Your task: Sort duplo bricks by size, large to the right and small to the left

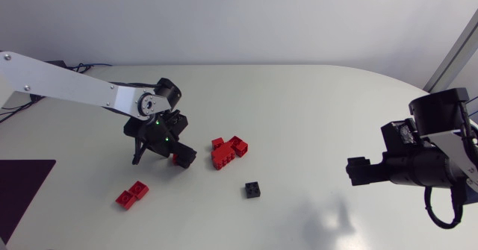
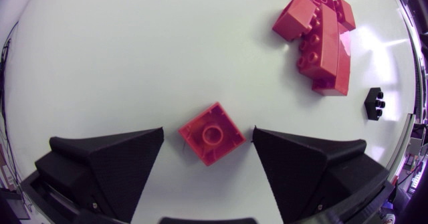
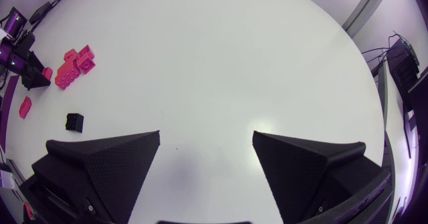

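one small red brick [image 2: 212,133] is lying on the bench [image 1: 314,116] between the left jaws, which are standing wide on either side of it without touching. judging by that straddle, the left arm [image 1: 89,92] is lining up a pick to carry it leftward. two small red bricks [image 1: 132,195] are sitting together on the left side, likely the start of the small group. a red pile [image 1: 226,151], long bricks mixed with short, is lying near the middle, just ahead of those jaws, with a black brick [image 1: 252,189] a little apart from it. the right arm [image 1: 433,168] is hanging at the right edge, its jaws spread wide and holding nothing, probably parked clear until a large brick is due.
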